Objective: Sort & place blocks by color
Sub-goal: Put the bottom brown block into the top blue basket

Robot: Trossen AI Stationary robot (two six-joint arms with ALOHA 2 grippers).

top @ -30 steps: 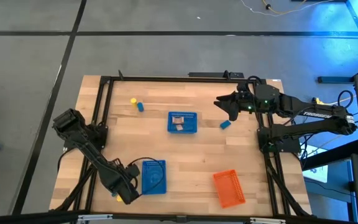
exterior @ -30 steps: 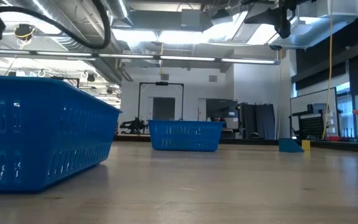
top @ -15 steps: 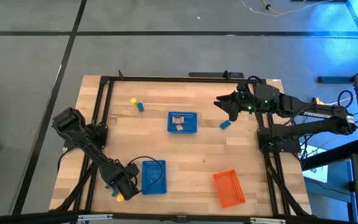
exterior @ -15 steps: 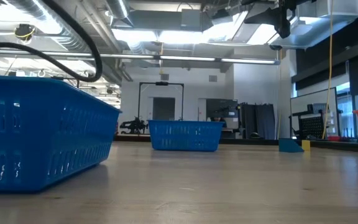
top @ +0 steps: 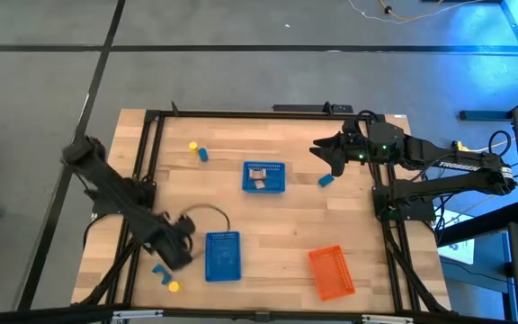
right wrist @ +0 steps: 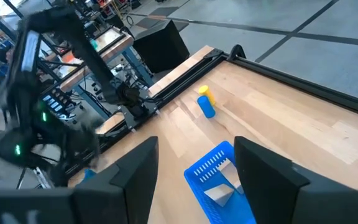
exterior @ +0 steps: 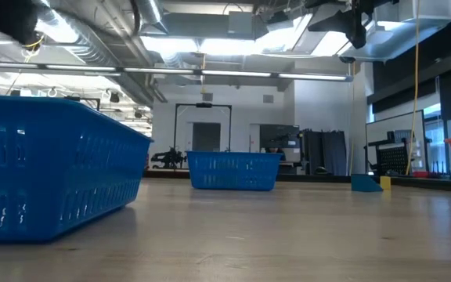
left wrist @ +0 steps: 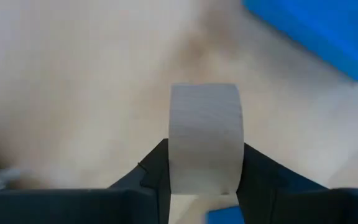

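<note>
My left gripper [top: 178, 249] hangs beside the near blue basket [top: 222, 256], on its left, shut on a tan wooden block [left wrist: 204, 140]. A blue block [top: 160, 269] and a yellow block [top: 173, 286] lie on the table nearer the near edge. My right gripper [top: 335, 155] waits open over the far right of the table, near a blue block [top: 325, 180]. A yellow block [top: 192, 146] and a blue block [top: 202, 155] stand at the far left. The middle blue basket [top: 264, 176] holds tan pieces [right wrist: 219, 194]. My left gripper pinches the tan block between its two fingers [left wrist: 151, 171], one on each of two opposite sides [left wrist: 174, 155]. The block stands out beyond the fingertips. It looks lifted clear of the blurred table below.
An orange basket [top: 331, 272] sits near the near right edge. A black frame [top: 147, 162] runs around the wooden table. In the low view the near blue basket [exterior: 53, 164] fills the left, and the middle basket [exterior: 233, 170] stands farther back.
My left gripper has moved from the near edge toward the far edge, along the near blue basket's left side, and the arm has swung up. The blue and yellow blocks that lay by it stay on the table, now uncovered.
</note>
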